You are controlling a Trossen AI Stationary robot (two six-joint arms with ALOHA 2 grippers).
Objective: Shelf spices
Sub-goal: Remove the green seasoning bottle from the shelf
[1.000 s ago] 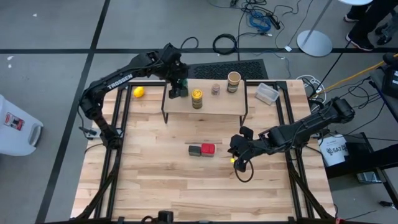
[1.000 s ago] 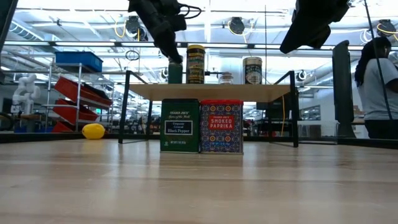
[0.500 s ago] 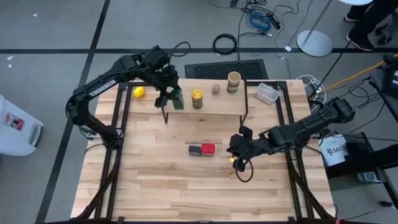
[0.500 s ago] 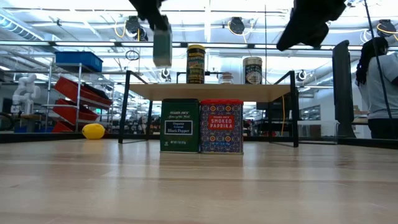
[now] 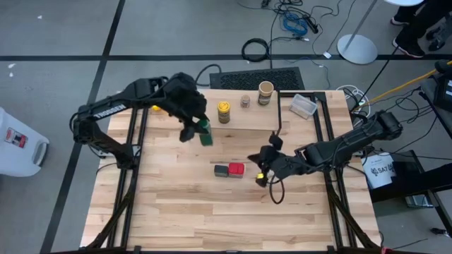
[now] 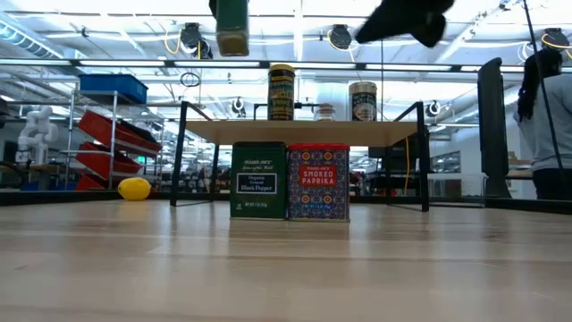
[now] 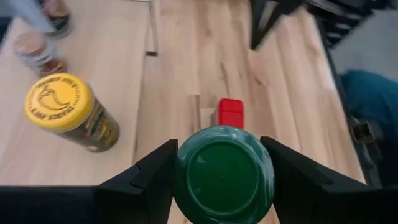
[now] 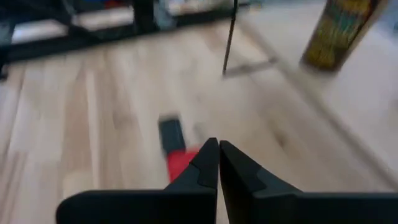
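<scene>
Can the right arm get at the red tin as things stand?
Probably yes: the right gripper, shut and empty, hovers well above and to the right of the red tin, with bare table between; it must open first.

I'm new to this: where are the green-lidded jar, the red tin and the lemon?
green-lidded jar [image 7: 224, 172], left wrist view, on its lid
red tin [image 6: 318, 182], low view, on its front label
lemon [image 6: 134, 189], low view, on its middle

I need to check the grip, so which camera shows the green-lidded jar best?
The left wrist view: the green-lidded round jar fills it, clamped between the left gripper fingers. The high view shows it small; the low view shows it raised at the top edge; the right wrist view misses it.
</scene>
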